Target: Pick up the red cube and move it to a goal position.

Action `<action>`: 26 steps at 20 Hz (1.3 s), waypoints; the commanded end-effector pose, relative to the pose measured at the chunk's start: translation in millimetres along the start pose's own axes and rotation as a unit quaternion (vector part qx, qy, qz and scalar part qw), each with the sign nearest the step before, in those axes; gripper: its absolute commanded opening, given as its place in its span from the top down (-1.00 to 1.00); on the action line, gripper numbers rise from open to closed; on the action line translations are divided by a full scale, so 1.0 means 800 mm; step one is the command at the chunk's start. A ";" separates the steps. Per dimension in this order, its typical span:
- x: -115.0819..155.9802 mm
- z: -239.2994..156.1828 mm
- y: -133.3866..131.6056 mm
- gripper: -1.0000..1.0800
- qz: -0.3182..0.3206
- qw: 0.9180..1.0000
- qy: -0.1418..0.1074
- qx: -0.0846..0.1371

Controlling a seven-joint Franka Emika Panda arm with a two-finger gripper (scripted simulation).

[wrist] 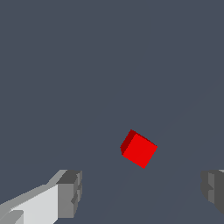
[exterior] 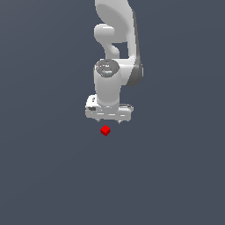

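The red cube [exterior: 105, 130] is small and bright, resting on the flat grey floor just in front of the white arm in the exterior view. My gripper [exterior: 108, 121] hangs above and slightly behind it, pointing down. In the wrist view the red cube [wrist: 138, 148] appears turned at an angle, lying ahead of the gap between the two grey fingertips [wrist: 70, 192], which stand wide apart. My gripper [wrist: 142, 192] is open with nothing between its fingers, and it does not touch the cube.
A uniform dark grey floor [exterior: 176, 176] fills both views. The white arm [exterior: 114, 44] rises behind the gripper toward the top of the exterior view.
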State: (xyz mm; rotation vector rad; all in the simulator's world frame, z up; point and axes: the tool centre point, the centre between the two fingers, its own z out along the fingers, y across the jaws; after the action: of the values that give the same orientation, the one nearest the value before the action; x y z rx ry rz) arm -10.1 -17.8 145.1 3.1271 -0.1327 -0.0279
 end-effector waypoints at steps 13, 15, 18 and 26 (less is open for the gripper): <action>-0.011 0.105 0.022 -0.92 0.183 0.983 0.005 0.004; -0.013 0.118 0.024 -0.92 0.206 0.979 0.005 0.005; -0.015 0.135 0.027 -0.92 0.234 0.972 0.006 0.006; -0.018 0.158 0.029 -0.92 0.272 0.962 0.007 0.008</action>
State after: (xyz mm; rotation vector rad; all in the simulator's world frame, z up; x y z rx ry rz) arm -28.6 -41.3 21.2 2.9876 -0.9660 -0.0016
